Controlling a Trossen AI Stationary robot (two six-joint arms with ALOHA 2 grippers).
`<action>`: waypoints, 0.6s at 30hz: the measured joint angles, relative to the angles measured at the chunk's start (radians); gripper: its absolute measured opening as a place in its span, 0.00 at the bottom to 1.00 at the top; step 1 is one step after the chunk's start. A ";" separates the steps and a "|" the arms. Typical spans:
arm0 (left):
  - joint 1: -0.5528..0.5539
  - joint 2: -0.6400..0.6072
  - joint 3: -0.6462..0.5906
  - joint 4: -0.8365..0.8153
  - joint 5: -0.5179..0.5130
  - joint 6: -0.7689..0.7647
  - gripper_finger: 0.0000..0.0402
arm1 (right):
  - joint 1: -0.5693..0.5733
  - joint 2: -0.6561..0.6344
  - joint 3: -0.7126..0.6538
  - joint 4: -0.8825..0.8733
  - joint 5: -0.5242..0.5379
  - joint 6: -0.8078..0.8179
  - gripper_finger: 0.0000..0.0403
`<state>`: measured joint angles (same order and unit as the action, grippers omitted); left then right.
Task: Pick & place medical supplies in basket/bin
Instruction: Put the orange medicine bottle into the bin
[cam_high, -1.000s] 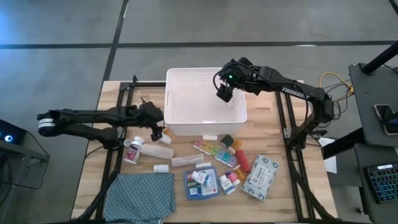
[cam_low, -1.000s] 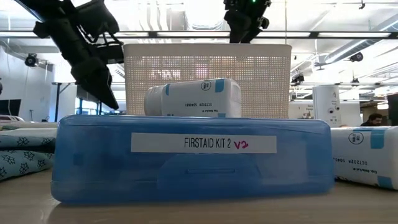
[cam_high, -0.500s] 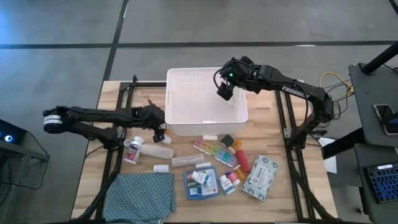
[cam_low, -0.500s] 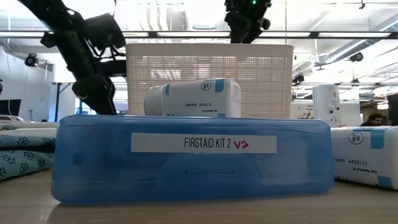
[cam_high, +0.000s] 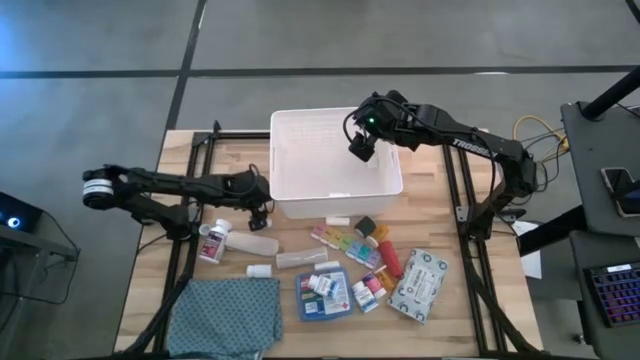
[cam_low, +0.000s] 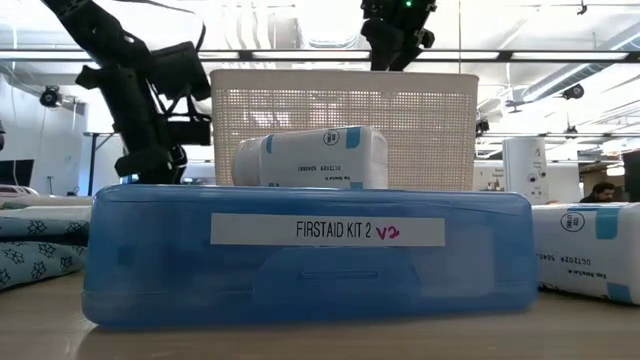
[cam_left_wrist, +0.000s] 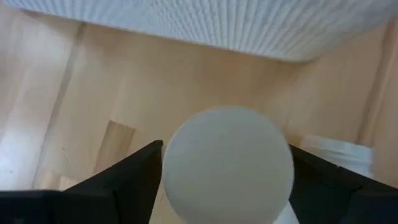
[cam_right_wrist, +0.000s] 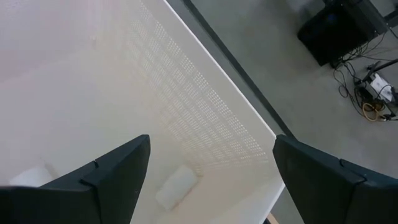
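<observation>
The white basket (cam_high: 335, 113) stands at the table's far middle. My left gripper (cam_high: 258, 213) is low at the basket's near left corner, pointing steeply down. Its open fingers stand on either side of a round white cap (cam_left_wrist: 227, 162), which fills the gap in the left wrist view. What is below the cap is hidden. My right gripper (cam_high: 359, 152) hangs open over the basket's far right part with nothing between its fingers. A small white item (cam_right_wrist: 177, 186) lies on the basket's floor. Most supplies lie on the table near the basket's front. My left gripper has one finger (cam_left_wrist: 134, 177) on each side of the round white cap (cam_left_wrist: 186, 155), coming from above. I cannot tell whether the fingers touch the cap.
In front of the basket lie a clear tube (cam_high: 258, 243), a white bottle (cam_high: 213, 240), a coloured pill organiser (cam_high: 345, 243), a blue first-aid box (cam_high: 323, 295) with a white bottle on it (cam_low: 310, 158), a wipes pack (cam_high: 419, 285) and a teal cloth (cam_high: 225, 315).
My left gripper has come down at the basket's near left corner and over the white cap. The basket has slid a little toward the table's right edge.
</observation>
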<state>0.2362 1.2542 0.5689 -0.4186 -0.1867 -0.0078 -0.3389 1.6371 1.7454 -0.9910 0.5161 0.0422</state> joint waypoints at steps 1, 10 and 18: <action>0.000 0.001 0.000 0.000 -0.001 0.000 0.68 | -0.001 0.000 0.000 0.000 0.000 0.000 0.82; 0.000 -0.012 0.000 0.036 -0.001 0.003 0.42 | -0.003 0.000 0.000 0.000 0.000 0.003 0.82; 0.000 -0.138 0.032 -0.204 0.001 -0.041 0.44 | -0.003 0.000 0.000 0.000 0.000 -0.001 0.82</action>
<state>0.2359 1.1157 0.6011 -0.6223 -0.1854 -0.0486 -0.3416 1.6375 1.7454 -0.9909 0.5159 0.0410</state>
